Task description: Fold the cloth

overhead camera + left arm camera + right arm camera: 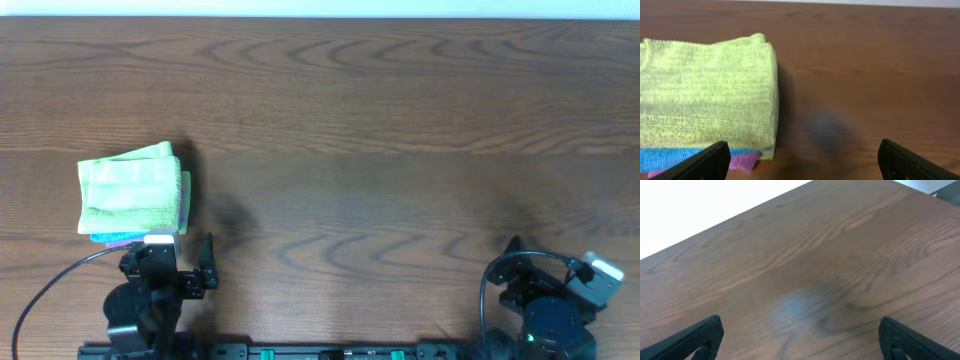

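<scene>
Left gripper (802, 161): my fingers (710, 160) are spread wide and nothing is between them. The stack's near right corner and bare table (865, 75) show in the gap. Both tips sit just off the near edge of the cloth (705, 95), not touching it. One tip is in front of the cloth's near right corner and the other is well out to the cloth's right.

The cloth (130, 190) is lime green and lies flat as a folded, layered pad with a rounded fold along its right side. It tops a small stack. A blue cloth (670, 156) is directly under it, showing as a strip along the cloth's near edge. A pink cloth (742, 161) peeks out below that, at the cloth's near right corner. In the overhead view the pink cloth (186, 195) also shows as a thin line down the cloth's right side.

Right gripper (800, 337): fingers (695, 337) are parted as far as they go, holding nothing, with wood grain only between them. It sits far to the cloth's right and slightly nearer my base than the cloth. In the overhead view it (550, 265) is well apart from the stack.

The table beyond the cloth is dark brown wood.
</scene>
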Robot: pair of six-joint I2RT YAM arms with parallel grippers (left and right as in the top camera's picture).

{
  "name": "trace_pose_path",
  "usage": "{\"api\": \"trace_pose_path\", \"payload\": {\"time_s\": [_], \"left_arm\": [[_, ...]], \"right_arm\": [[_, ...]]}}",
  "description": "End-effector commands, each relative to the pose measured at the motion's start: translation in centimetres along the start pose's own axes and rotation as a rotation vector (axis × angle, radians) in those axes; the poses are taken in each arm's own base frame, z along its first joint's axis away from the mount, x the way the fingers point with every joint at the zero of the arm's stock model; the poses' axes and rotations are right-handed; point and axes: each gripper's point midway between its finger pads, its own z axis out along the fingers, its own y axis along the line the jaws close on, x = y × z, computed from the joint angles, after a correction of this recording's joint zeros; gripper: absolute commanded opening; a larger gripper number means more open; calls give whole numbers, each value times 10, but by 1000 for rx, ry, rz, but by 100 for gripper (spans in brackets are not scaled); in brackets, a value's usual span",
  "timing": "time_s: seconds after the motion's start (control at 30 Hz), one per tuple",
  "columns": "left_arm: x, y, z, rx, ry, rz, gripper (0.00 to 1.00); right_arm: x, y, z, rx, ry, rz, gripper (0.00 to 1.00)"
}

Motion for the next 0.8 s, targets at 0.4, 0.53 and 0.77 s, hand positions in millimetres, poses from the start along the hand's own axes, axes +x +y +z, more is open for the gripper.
{"api": "trace_pose_path", "payload": {"time_s": [0.4, 0.53, 0.77], "left_arm": [[62, -9, 25, 43, 161, 39, 95], [63, -4, 25, 12, 164, 50, 95], [76, 5, 22, -36, 221, 57, 95]], "right_arm": [[-1, -3, 0, 16, -9, 14, 99], [-1, -3, 0, 15, -9, 14, 99], [-1, -3, 0, 15, -9, 14, 99]]}}
